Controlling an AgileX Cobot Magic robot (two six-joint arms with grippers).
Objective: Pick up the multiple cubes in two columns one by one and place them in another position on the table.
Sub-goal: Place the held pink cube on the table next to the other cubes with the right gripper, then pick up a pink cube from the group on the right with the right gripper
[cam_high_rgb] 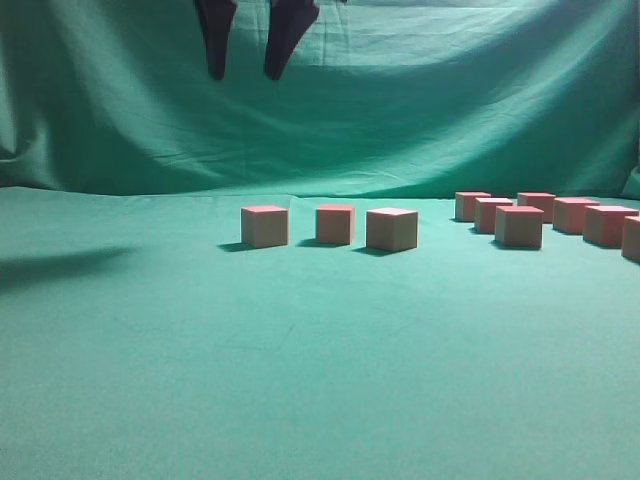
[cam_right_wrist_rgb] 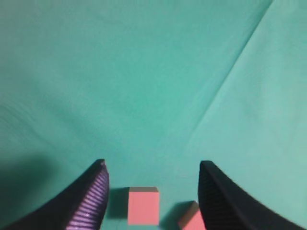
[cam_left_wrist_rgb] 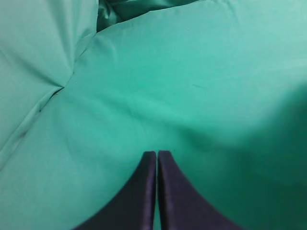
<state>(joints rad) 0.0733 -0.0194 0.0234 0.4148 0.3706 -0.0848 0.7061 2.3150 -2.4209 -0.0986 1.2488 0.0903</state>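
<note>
Three pink-topped cubes stand in a row mid-table: left [cam_high_rgb: 265, 226], middle [cam_high_rgb: 335, 224], right [cam_high_rgb: 391, 229]. Several more cubes [cam_high_rgb: 519, 226] stand in two columns at the right. My right gripper [cam_high_rgb: 244, 72] hangs open high above the left end of the row, holding nothing. In the right wrist view its jaws [cam_right_wrist_rgb: 152, 165] stand wide apart, with one cube [cam_right_wrist_rgb: 143, 206] far below between them and a second [cam_right_wrist_rgb: 193, 218] by the right finger. My left gripper [cam_left_wrist_rgb: 157, 153] is shut and empty over bare cloth. It does not show in the exterior view.
The table [cam_high_rgb: 300, 380] is covered in smooth green cloth. A wrinkled green backdrop [cam_high_rgb: 450, 100] hangs behind it. A fold where cloth meets backdrop [cam_left_wrist_rgb: 62, 86] lies ahead of the left gripper.
</note>
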